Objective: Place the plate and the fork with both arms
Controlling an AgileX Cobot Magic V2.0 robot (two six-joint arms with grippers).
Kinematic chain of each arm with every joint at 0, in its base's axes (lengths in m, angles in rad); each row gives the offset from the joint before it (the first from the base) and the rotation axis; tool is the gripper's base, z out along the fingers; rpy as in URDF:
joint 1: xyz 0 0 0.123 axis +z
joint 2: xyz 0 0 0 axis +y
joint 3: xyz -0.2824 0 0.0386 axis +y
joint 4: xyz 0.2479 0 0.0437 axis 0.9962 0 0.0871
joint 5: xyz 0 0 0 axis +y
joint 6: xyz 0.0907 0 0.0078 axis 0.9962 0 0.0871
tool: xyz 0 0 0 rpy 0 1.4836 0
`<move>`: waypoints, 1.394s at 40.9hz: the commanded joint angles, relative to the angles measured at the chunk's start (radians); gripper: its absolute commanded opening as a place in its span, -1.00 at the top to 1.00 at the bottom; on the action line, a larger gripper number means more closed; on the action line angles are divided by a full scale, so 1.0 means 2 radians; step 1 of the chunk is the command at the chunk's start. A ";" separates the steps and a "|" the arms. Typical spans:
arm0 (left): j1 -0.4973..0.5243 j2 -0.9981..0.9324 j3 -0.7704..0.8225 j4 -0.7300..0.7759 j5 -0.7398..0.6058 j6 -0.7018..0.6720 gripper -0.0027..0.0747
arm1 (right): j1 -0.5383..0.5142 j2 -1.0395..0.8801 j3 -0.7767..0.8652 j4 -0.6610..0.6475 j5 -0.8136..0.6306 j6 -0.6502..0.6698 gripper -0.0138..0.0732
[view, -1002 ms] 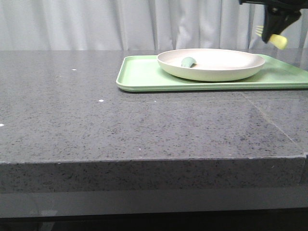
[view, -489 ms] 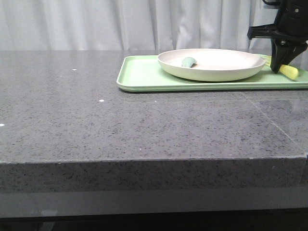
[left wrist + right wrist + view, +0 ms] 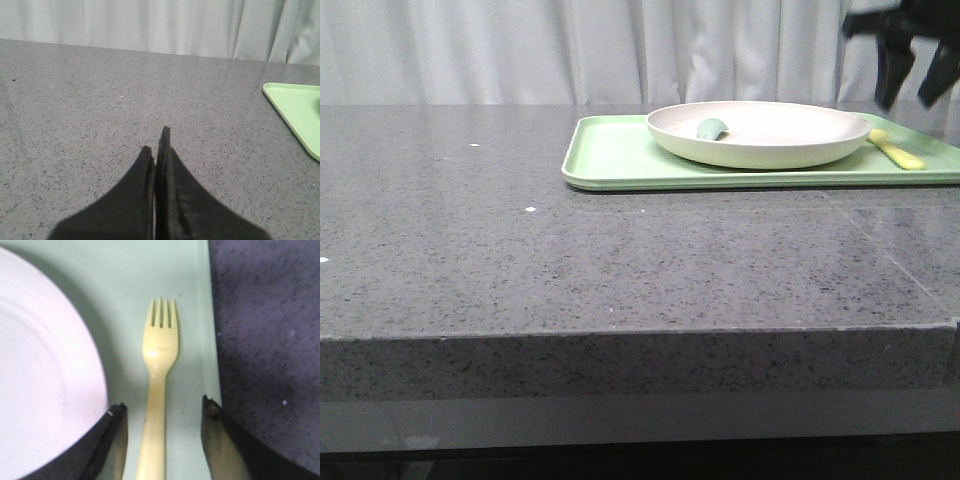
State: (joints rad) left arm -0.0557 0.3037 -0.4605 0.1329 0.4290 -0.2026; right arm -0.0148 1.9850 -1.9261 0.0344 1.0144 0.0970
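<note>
Pale curtains [image 3: 520, 50] hanging behind a dark speckled stone counter [image 3: 570, 260], pretty plain setup. Sitting toward the far right of that counter: a flat light green tray [image 3: 610, 160] carrying the cream plate [image 3: 780, 135], with a small grey-green spoon [image 3: 711, 128] lying inside the plate near its left side. Lying flat on the tray just right of the plate, between the plate's rim and the tray's right edge: the little pale yellow fork [image 3: 897, 150], not gripped by anything. Clear in the right wrist view too, fork [image 3: 159, 390] resting on green tray [image 3: 190, 300] with tines pointing away from the camera, plate [image 3: 45, 370] close beside it but apart.

Right end effector [image 3: 917, 75] hanging in the air above the fork, partly open, holding nothing. Same story from its own camera: right end effector [image 3: 164, 435] with one finger on each side of the fork handle, neither touching it.

Left end effector [image 3: 156, 150] well off to the side over bare counter, fingers pressed together, nothing between them, only a corner of the tray [image 3: 300, 110] in view.
</note>
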 commanded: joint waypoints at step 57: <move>0.001 0.004 -0.013 0.000 -0.040 -0.002 0.98 | 0.036 -0.778 0.771 -0.001 -0.422 -0.025 0.83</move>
State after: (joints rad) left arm -0.0557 0.3037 -0.4605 0.1329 0.4290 -0.2026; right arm 0.0570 0.4925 -0.3976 0.0383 0.2846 0.0573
